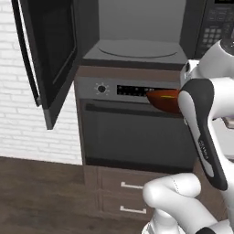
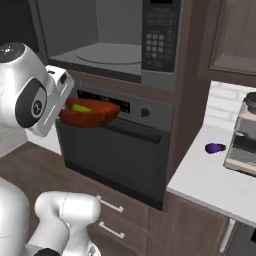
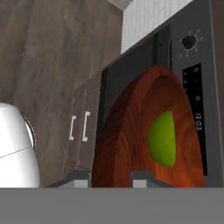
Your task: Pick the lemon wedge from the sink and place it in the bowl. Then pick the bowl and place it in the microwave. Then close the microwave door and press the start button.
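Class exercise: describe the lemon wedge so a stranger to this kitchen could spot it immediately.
Find the open microwave above the knobbed oven. In front of the oven, the gripper holds a reddish-brown bowl. The lemon wedge lies inside it, the only bright yellow-green thing there.

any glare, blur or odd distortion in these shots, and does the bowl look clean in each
Left base view: soft, flat lighting, no glare; the bowl is half hidden behind the arm. Right base view: slightly blurry; the lemon wedge reads clearly inside the bowl. Hand view: rolled sideways, bowl looming large and stretched, wood grain sharp, the oven panel's digits legible.
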